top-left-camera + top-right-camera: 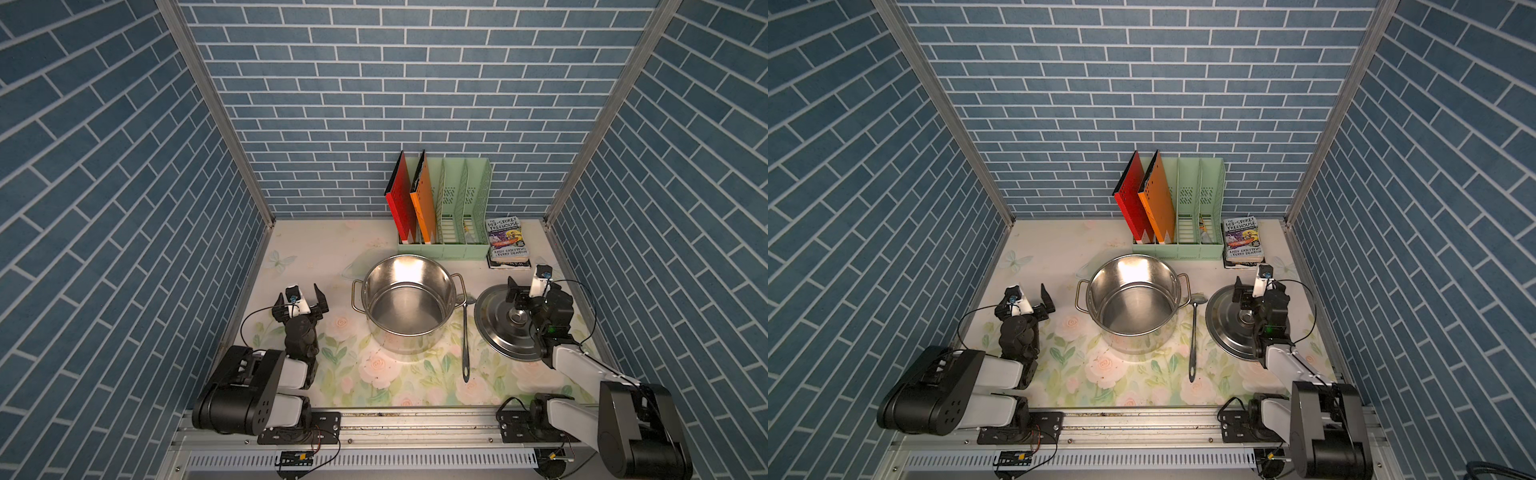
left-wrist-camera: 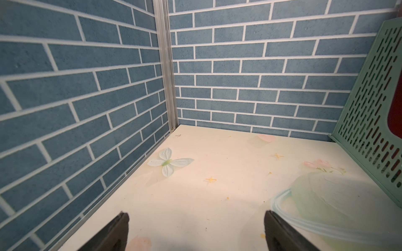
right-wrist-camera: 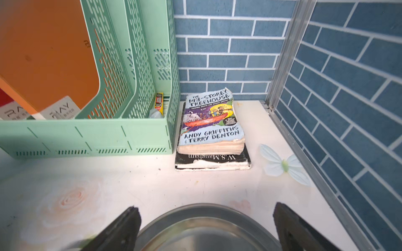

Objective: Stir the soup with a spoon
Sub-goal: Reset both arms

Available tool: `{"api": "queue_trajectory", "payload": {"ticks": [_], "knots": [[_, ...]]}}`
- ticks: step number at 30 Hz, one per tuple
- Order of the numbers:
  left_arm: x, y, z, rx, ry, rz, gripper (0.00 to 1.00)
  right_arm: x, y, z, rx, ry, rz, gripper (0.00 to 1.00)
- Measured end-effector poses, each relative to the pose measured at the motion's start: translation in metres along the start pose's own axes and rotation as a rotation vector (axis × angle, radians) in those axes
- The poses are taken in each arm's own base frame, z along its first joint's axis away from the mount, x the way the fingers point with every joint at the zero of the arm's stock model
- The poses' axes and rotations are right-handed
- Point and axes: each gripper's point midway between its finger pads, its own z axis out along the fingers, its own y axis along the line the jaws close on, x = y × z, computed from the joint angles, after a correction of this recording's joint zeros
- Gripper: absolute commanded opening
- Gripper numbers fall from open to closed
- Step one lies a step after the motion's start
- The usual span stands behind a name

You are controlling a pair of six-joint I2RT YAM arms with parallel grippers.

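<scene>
A wide steel pot (image 1: pixel 446 291) (image 1: pixel 1173 286) with two loop handles stands mid-table; its inside is bare shiny steel and no soup shows. The long grey spoon (image 1: pixel 465 332) (image 1: pixel 1193 332) lies flat on the table just right of the pot, bowl toward the back. Further right lies the round steel lid (image 1: pixel 494 332) (image 1: pixel 1225 332) (image 3: pixel 202 230). My right gripper (image 1: pixel 525 286) (image 1: pixel 1252 286) (image 3: pixel 206 214) hovers open over the lid's far edge, holding nothing. Left of the pot, my left gripper (image 1: pixel 300 296) (image 1: pixel 1025 297) (image 2: pixel 195 217) stands open and empty above the table.
A green file rack (image 1: pixel 457 249) (image 3: pixel 87 139) with a red and an orange folder stands at the back wall. Two stacked books (image 1: pixel 508 243) (image 3: pixel 211 130) lie beside it. Blue brick walls close three sides; a metal rail (image 1: pixel 415 419) runs along the front.
</scene>
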Motion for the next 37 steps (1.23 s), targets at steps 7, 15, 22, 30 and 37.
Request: {"api": "queue_trajectory", "payload": {"ticks": [7, 15, 22, 30, 37], "knots": [[-0.006, -0.007, 0.024, 0.010, 0.000, -0.025, 1.00, 0.005, 0.004, -0.005, -0.017, -0.096, -0.026, 1.00], [-0.009, -0.006, 0.034, -0.010, 0.012, -0.044, 1.00, 0.035, 0.006, 0.002, -0.025, -0.078, -0.028, 1.00], [-0.006, -0.006, 0.034, -0.013, 0.024, -0.042, 1.00, 0.011, 0.000, 0.016, 0.004, -0.127, -0.029, 1.00], [-0.006, -0.005, 0.034, -0.014, 0.024, -0.042, 1.00, 0.011, -0.002, 0.017, 0.021, -0.123, -0.027, 1.00], [-0.004, -0.006, 0.034, -0.013, 0.030, -0.042, 1.00, 0.012, -0.003, 0.017, 0.022, -0.122, -0.027, 1.00]]}}
